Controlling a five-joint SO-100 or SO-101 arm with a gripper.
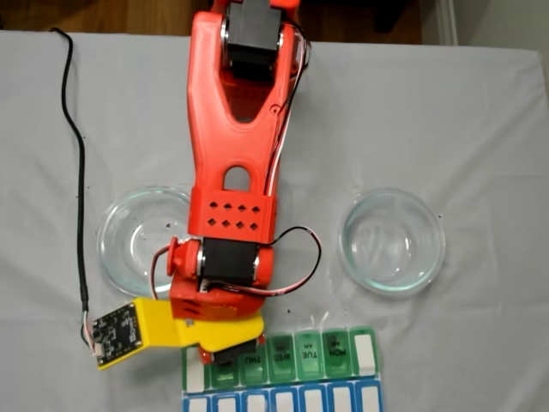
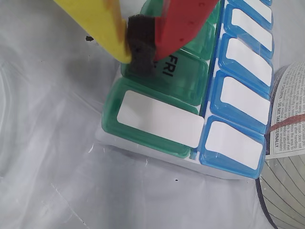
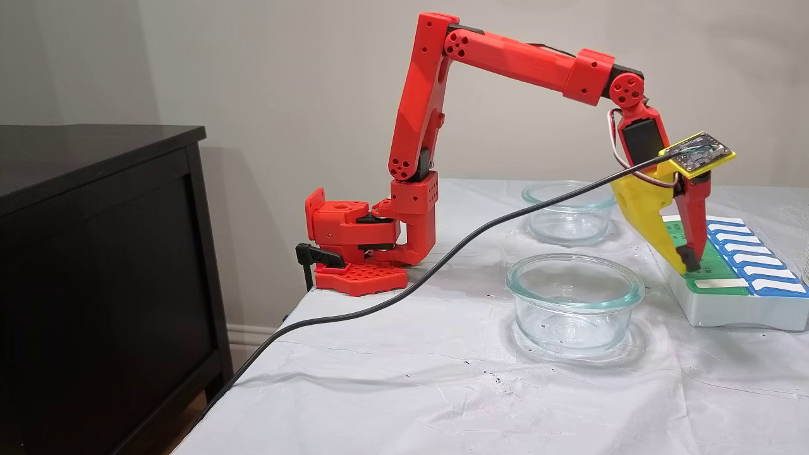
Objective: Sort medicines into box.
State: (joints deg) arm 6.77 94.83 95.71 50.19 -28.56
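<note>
Two clear glass dishes stand on the tabletop (image 1: 480, 120), which is covered with a white cloth. In a fixed view from above, the left dish (image 1: 137, 236) lies just beside the red arm (image 1: 236, 163), partly covered by it, and the right dish (image 1: 393, 241) stands well apart on the other side; both dishes appear empty. A black cable (image 1: 80, 189) runs down the left part of the cloth to a small circuit board (image 1: 116, 333) mounted on the yellow part of the claw. The box (image 1: 326, 359) lies at the lower edge of this view, with a green row of compartments labelled THU, WED, TUE and MON from left to right and a blue row below it. The claw (image 1: 225, 352) is positioned over the left part of the green row. In the wrist view, the yellow finger (image 2: 102, 21) and the red finger (image 2: 183, 24) converge on a dark foam pad (image 2: 140, 47) directly above the green compartment marked FRI (image 2: 167, 71); the fingers are drawn together with no ball visible between them. The lids of the green and blue compartments that can be seen are down. A printed container (image 2: 288, 114) stands at the right edge of the wrist view. In the fixed view from the side, a dark cabinet (image 3: 95, 265) stands at the left, the arm base (image 3: 360, 246) is clamped at the tabletop edge, and the claw (image 3: 687, 260) tips touch or nearly touch the green row of the box (image 3: 727, 309).
</note>
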